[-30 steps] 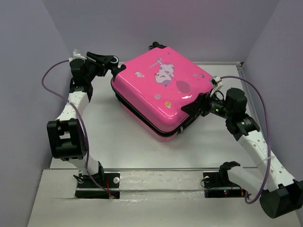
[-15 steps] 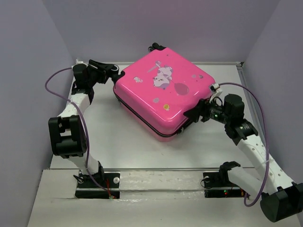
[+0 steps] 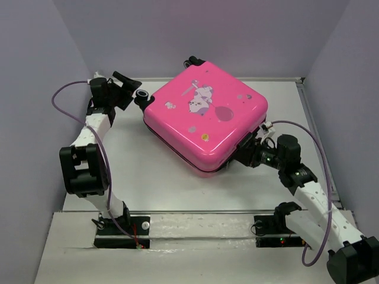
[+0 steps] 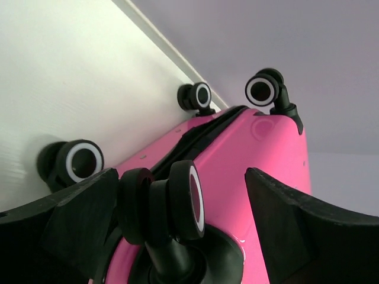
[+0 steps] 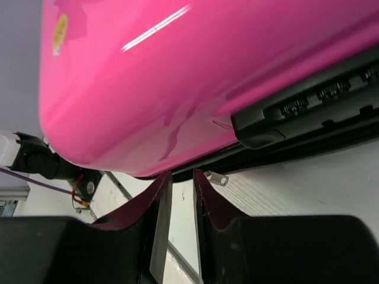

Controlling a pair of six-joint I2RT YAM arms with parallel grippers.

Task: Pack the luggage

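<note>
The luggage [image 3: 204, 115], a hot-pink hard-shell suitcase with a cartoon print, lies closed and flat on the white table [image 3: 148, 171]. My left gripper [image 3: 131, 90] is at its far-left corner, open, with a black wheel [image 4: 185, 198] standing between the two fingers and touching neither. My right gripper [image 3: 241, 151] is low at the suitcase's near-right edge. In the right wrist view its jaws [image 5: 182, 173] stand a narrow gap apart with only table showing between them. A small metal zipper pull [image 5: 218, 177] hangs just beside the right fingertip, under the black zip seam.
Three more black wheels [image 4: 262, 90] [image 4: 198, 94] [image 4: 80, 161] show along the suitcase's end. A black combination lock [image 5: 320, 97] sits on its side. Grey walls close the table on the left, back and right; a raised rim [image 3: 314, 118] runs along the right.
My left gripper has let go of the wheel and opened wide. My right gripper has narrowed its jaws and slid down toward the near-right corner. The suitcase has turned slightly.
</note>
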